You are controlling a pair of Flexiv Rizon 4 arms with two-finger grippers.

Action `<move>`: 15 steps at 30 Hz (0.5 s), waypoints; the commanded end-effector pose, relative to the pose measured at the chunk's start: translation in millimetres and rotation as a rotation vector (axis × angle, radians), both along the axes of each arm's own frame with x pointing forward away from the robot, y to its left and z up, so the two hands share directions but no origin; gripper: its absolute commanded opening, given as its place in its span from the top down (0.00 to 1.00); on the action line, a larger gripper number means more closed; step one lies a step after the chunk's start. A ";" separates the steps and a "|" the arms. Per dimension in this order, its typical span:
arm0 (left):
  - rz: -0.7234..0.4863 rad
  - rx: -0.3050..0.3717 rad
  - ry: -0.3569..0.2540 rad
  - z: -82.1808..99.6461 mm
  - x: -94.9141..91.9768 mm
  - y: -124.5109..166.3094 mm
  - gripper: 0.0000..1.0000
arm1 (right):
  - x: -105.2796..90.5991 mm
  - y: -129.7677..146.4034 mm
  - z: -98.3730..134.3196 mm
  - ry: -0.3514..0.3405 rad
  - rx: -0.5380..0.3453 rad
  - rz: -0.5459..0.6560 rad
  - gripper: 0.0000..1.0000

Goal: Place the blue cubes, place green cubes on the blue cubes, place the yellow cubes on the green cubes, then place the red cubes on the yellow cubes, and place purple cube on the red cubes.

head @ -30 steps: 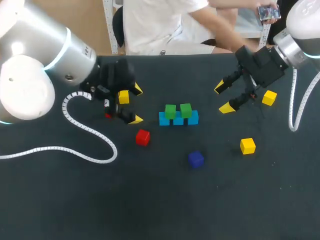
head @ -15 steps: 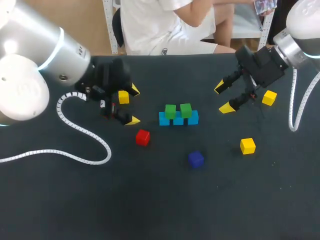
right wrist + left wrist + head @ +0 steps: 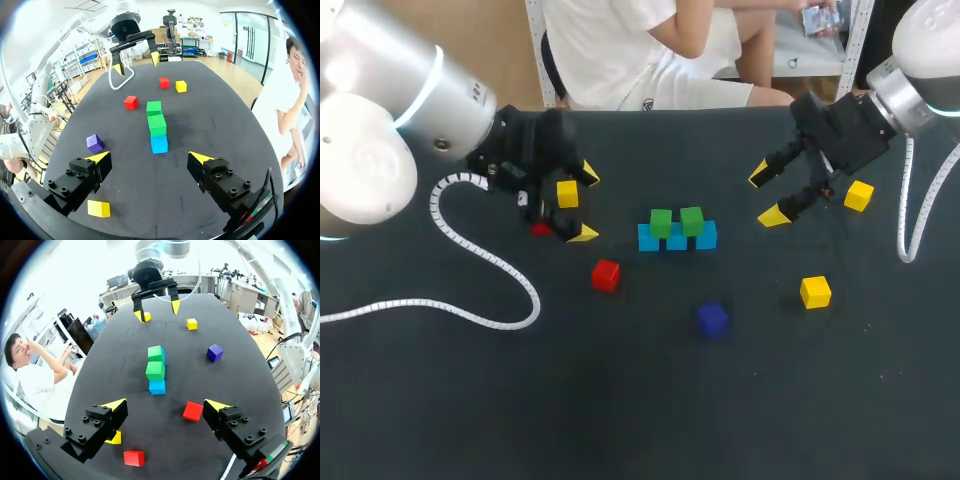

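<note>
Left gripper: your left gripper [image 3: 586,203] is hanging over the left rear part of the table [image 3: 620,420], its fingers spread wide and grasping nothing
Right gripper: your right gripper [image 3: 767,195] is hovering at the right rear, its two yellow tips standing well apart and released, with nothing between them
Blue cubes: three blue cubes [image 3: 677,241] are sitting in a slightly spaced row near the middle of the table, between your two grippers
Green cubes: two green cubes [image 3: 661,222] are resting side by side on top of the blue row
First yellow cube: the first yellow cube [image 3: 567,194] is showing between the left fingers in the head view, while the left wrist view is showing it down on the table, partly hidden behind one finger and not gripped
Second yellow cube: the second yellow cube [image 3: 859,195] is lying just beside your right arm's wrist, on the side away from the row
Third yellow cube: the third yellow cube [image 3: 815,291] is lying alone, to the right of the row and nearer the table's front
First red cube: the first red cube [image 3: 541,229] is peeking out from under the left gripper, partly covered by it
Second red cube: the second red cube [image 3: 605,275] is lying near the left end of the row, toward the front, close to one left fingertip
Purple cube: the purple cube [image 3: 712,318] is lying in front of the row, well apart from both grippers
</note>
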State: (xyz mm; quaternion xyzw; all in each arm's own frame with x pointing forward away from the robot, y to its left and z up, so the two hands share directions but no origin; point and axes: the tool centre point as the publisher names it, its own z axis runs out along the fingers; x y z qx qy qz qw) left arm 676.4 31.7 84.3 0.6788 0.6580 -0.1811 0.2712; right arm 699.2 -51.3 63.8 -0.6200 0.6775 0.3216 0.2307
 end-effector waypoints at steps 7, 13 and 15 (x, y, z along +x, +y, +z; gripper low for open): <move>-0.005 0.002 0.005 -0.3 3.5 -0.8 0.00 | -0.2 -0.2 -0.1 -0.001 0.002 0.000 0.00; -0.005 0.002 0.005 -0.3 3.5 -0.8 0.00 | -12.1 13.1 0.1 -0.056 -0.173 -0.016 0.00; -0.005 0.002 0.005 -0.3 3.5 -0.8 0.00 | -18.0 11.8 -3.6 -0.060 -0.227 -0.033 0.00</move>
